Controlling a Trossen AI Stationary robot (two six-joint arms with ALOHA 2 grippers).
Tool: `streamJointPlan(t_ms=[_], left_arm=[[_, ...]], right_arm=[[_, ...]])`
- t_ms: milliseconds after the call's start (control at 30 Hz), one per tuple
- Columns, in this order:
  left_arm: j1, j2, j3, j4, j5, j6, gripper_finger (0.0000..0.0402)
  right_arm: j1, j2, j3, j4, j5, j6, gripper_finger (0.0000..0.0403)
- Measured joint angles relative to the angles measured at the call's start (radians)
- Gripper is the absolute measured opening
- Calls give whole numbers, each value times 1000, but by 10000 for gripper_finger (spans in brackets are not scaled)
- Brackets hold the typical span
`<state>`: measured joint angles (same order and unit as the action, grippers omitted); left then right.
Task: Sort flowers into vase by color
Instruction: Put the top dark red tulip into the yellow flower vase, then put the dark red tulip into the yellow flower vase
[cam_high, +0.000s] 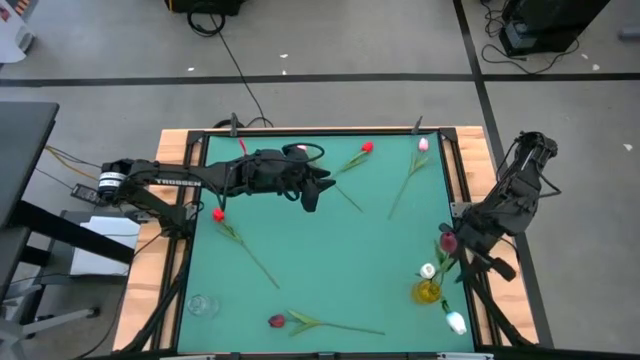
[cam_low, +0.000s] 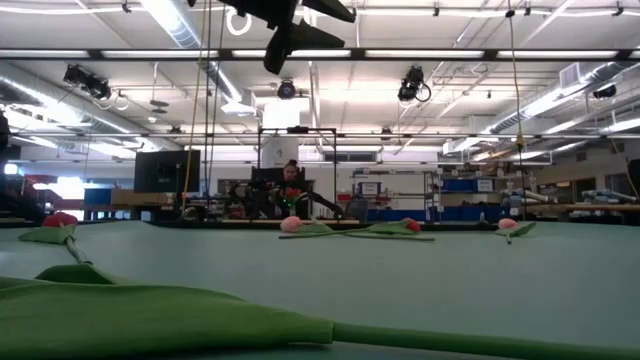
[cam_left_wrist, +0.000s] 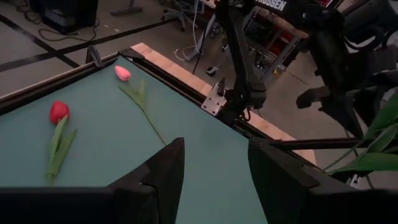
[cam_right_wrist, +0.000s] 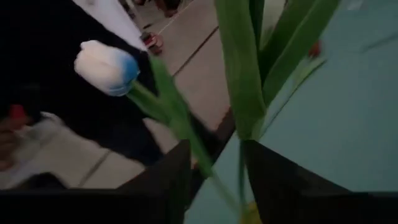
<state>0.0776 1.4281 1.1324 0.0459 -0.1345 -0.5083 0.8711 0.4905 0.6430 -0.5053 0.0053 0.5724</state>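
Note:
My left gripper (cam_high: 310, 197) hangs open and empty high over the mat's far middle; it also shows in the low view (cam_low: 290, 30). In front of it lie a red tulip (cam_left_wrist: 59, 112) and a pink tulip (cam_left_wrist: 122, 73). Another red tulip (cam_high: 218, 214) lies at the left and a maroon one (cam_high: 277, 321) near the front edge. My right gripper (cam_high: 455, 250) is open over a small yellow-tinted vase (cam_high: 428, 292) at the right front. The vase holds a maroon tulip (cam_high: 448, 241) and two white tulips (cam_high: 428, 270) by their stems. One white tulip (cam_right_wrist: 106, 67) shows in the right wrist view. My right gripper comes at the vase's flowers from the side, its fingers on either side of the green stems and leaves (cam_right_wrist: 208, 165). The white tulip's stem runs close along one finger (cam_right_wrist: 177, 171). I cannot tell whether the finger touches it.
An empty clear glass (cam_high: 200, 305) stands at the mat's front left corner. A long green leaf and stem (cam_low: 200, 315) lie right before the low camera. Black rails (cam_high: 150, 270) border the green mat. A person sits in the room beyond the table.

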Motion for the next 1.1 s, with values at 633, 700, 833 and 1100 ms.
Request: streamJointPlan(t_ms=[633, 700, 833, 1100], left_arm=[[-24, 0, 0, -503, -54, -336, 183], [-24, 0, 0, -636, -63, -450, 183], [-26, 0, 0, -904, -65, -684, 183], [-51, 0, -163, -914, 12, -863, 183]], right_arm=[[-10, -16, 121, -568, 49, 342, 187], [-17, -19, 151, -606, 131, 375, 187], [-32, -21, 197, -584, 347, 402, 187], [-79, -21, 221, -413, 561, 405, 187]])
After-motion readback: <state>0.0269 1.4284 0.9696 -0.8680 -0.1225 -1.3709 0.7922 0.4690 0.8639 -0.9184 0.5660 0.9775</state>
